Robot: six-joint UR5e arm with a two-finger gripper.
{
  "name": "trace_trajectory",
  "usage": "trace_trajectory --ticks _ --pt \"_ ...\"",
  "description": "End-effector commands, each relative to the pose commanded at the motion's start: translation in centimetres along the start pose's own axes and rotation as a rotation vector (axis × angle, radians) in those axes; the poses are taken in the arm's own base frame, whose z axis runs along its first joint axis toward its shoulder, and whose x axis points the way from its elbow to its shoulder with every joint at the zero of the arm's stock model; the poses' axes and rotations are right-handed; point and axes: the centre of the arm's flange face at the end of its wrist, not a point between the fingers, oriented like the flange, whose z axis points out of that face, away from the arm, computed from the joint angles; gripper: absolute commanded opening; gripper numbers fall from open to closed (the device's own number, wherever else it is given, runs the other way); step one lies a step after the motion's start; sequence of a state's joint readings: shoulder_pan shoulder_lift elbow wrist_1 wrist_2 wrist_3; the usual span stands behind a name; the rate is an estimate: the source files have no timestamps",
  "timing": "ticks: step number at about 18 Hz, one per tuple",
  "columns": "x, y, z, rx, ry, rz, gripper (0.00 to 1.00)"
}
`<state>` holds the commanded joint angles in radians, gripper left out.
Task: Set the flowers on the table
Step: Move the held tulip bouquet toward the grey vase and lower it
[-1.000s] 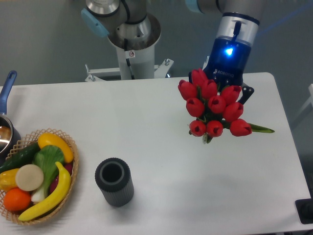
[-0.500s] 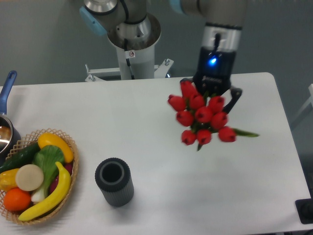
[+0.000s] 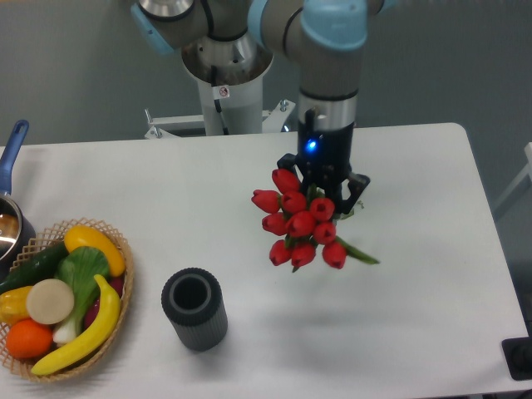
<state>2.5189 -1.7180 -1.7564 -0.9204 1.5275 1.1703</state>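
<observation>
Camera: claw [image 3: 326, 189] has carried flowers [image 3: 298, 223] leftward.

Robotics lab, arm pedestal [image 3: 226, 98] bolted behind white table [image 3: 432, 316], plain grey backdrop

red flowers [image 3: 299, 224], white table [image 3: 416, 274], dark grey ribbed cylinder [image 3: 194, 308].

Backdrop is a plain grey-blue wall [image 3: 75, 66] across the top of the frame, evenly lit, soft shadows only. A white metal frame [image 3: 179, 125] sits behind the tabletop's far edge, upper centre. Grey floor strip down the right side [image 3: 509, 166], a pale object [image 3: 527, 158] cut off at the right edge, a dark one [image 3: 519, 357] lower right corner.
</observation>
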Motion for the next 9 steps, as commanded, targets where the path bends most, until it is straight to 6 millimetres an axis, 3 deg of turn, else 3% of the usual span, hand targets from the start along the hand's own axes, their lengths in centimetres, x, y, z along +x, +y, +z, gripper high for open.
trace_trajectory --ticks 9 --pt "2.5 -2.3 5.7 -0.237 0.024 0.127 0.48"
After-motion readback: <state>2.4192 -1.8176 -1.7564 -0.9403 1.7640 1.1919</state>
